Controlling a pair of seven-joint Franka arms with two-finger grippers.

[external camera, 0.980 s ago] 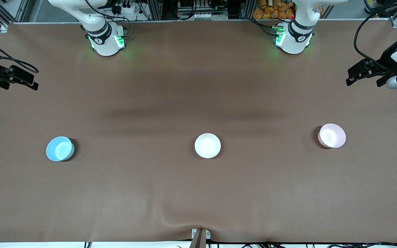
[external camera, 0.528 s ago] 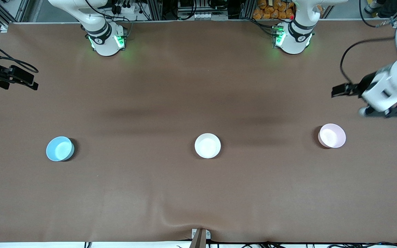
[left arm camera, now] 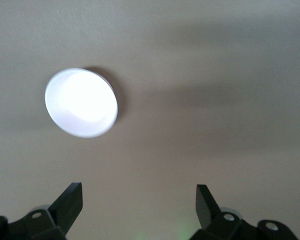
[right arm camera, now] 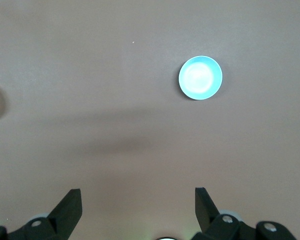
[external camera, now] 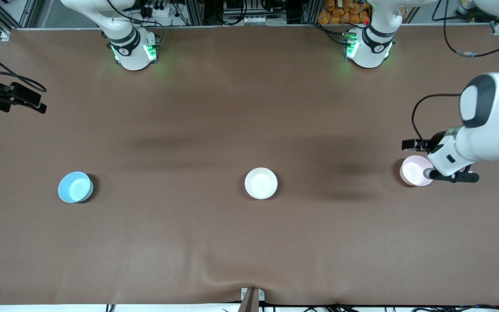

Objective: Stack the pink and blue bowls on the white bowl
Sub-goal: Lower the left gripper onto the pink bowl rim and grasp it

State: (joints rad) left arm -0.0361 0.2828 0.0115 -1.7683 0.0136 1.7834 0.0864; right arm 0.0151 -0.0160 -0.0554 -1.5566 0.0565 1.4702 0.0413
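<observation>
**Mia:** Where are the bowls?

**Ben:** All three sit in a row across the middle of the table [external camera: 249,242], well apart. The white bowl [external camera: 261,183] is in the middle. The pink bowl [external camera: 414,171] is toward the left arm's end. The blue bowl [external camera: 75,186] is toward the right arm's end.

**Mia:** Which arm is closest to a bowl?

**Ben:** The left one. The left gripper [left arm camera: 139,202] hangs over the table just beside the pink bowl, on the side near the white bowl. Its fingers are wide apart and hold nothing. I think it must slide a little away from the white bowl to get over the pink rim.

**Mia:** And the other?

**Ben:** The right gripper [right arm camera: 138,202] waits high by the table's edge, fingers apart, empty.
</observation>
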